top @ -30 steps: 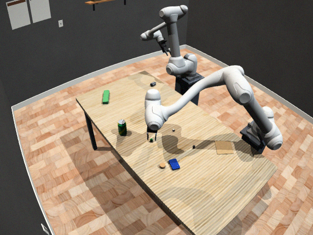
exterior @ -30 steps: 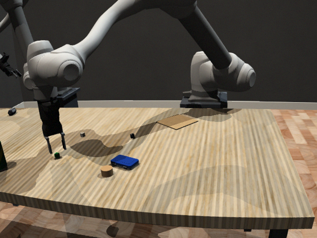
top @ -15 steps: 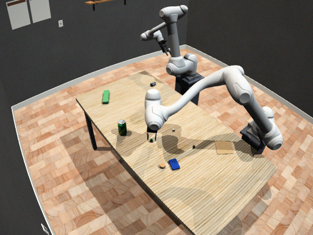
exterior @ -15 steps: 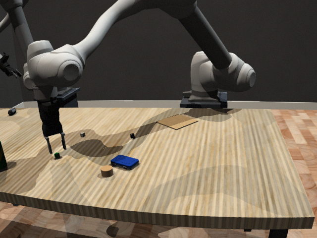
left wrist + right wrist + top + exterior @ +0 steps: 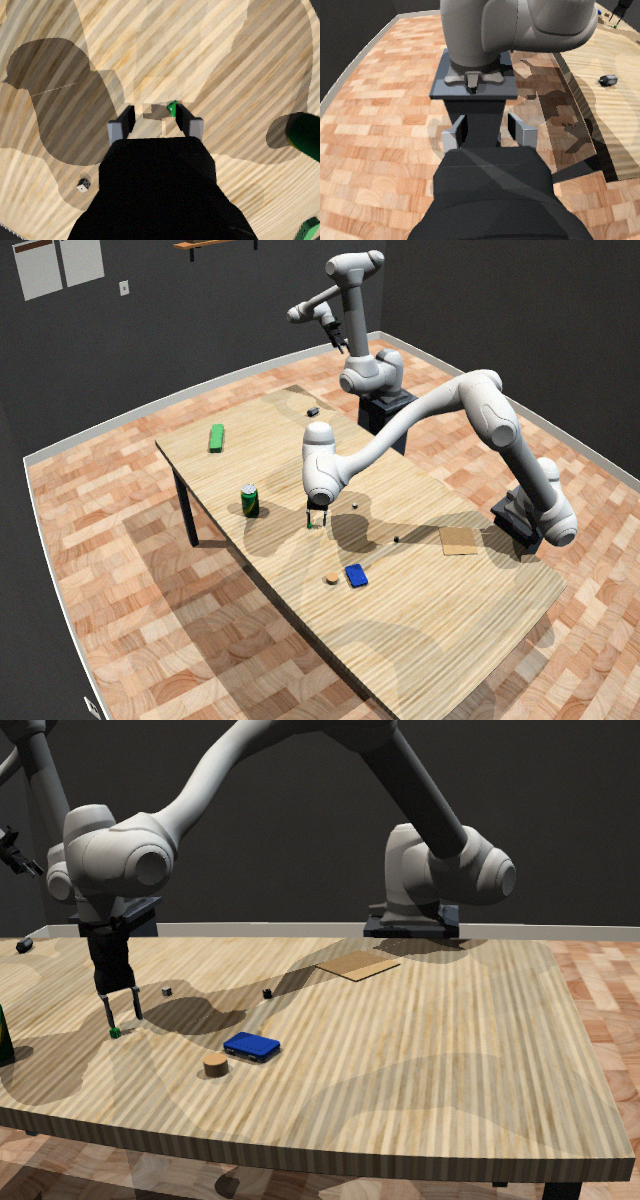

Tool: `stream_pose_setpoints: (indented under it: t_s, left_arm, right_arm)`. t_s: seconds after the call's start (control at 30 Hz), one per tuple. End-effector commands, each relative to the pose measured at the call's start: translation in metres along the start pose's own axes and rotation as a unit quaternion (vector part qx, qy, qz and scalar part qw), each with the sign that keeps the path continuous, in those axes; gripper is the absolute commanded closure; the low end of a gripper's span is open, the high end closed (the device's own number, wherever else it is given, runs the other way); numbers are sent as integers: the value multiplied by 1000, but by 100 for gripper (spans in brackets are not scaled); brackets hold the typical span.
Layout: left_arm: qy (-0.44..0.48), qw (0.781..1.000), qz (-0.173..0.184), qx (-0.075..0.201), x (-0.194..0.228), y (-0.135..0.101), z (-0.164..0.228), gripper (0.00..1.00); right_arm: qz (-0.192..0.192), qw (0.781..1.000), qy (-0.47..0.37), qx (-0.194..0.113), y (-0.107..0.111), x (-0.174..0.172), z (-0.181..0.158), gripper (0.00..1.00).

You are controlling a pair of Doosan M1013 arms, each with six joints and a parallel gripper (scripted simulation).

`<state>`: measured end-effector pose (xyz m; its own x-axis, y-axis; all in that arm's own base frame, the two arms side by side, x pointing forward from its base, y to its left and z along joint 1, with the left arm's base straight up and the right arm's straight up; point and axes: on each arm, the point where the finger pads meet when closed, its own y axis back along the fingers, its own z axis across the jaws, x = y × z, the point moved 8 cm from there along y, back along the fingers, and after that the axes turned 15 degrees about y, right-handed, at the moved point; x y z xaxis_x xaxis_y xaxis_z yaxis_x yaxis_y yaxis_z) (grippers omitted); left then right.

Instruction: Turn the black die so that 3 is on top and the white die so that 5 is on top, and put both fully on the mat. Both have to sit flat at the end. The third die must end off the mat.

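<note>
The black die (image 5: 396,539) (image 5: 266,993) lies on the table between the white die and the tan mat (image 5: 458,541) (image 5: 356,965). The white die (image 5: 354,505) (image 5: 166,991) (image 5: 83,185) lies farther from the mat. Their top numbers are too small to read. The green die (image 5: 309,525) (image 5: 115,1032) (image 5: 172,108) is off the mat, at the tip of one finger of my left gripper (image 5: 316,525) (image 5: 126,1023) (image 5: 156,116), which is open, low over the table; that finger partly hides it. My right gripper (image 5: 344,349) (image 5: 37,873) (image 5: 487,122) is open and empty, away from the table.
A green can (image 5: 250,501) (image 5: 307,132) stands near the left gripper. A blue case (image 5: 356,575) (image 5: 251,1046) and a round wooden disc (image 5: 331,578) (image 5: 215,1065) lie side by side. A green block (image 5: 216,437) and a small dark object (image 5: 313,411) (image 5: 608,80) lie at the far end.
</note>
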<state>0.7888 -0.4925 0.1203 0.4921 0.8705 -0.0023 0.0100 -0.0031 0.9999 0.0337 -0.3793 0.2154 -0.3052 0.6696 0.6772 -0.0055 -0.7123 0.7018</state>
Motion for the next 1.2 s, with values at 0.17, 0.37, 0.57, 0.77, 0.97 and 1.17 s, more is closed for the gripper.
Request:
stream_pose_setpoints:
  t_s: [0.17,0.37,0.57,0.77,0.97,1.17]
  left_arm:
    - [-1,1000,1,-5,-24,5,-45,0]
    - [-1,1000,1,-5,-48,4,-94,0]
    - [-1,1000,1,-5,-62,4,-125,0]
    - [-1,1000,1,-5,-76,3,-155,0]
    - [-1,1000,1,-5,-80,3,-163,0]
    - [-1,1000,1,-5,-80,3,-163,0]
  right_arm:
    - [-3,1000,1,2,0,0,-2,0]
    - [-3,1000,1,2,0,0,-2,0]
    - [-3,1000,1,2,0,0,-2,0]
    - [-3,1000,1,2,0,0,-2,0]
    - [-3,1000,1,2,0,0,-2,0]
    - [-3,1000,1,2,0,0,-2,0]
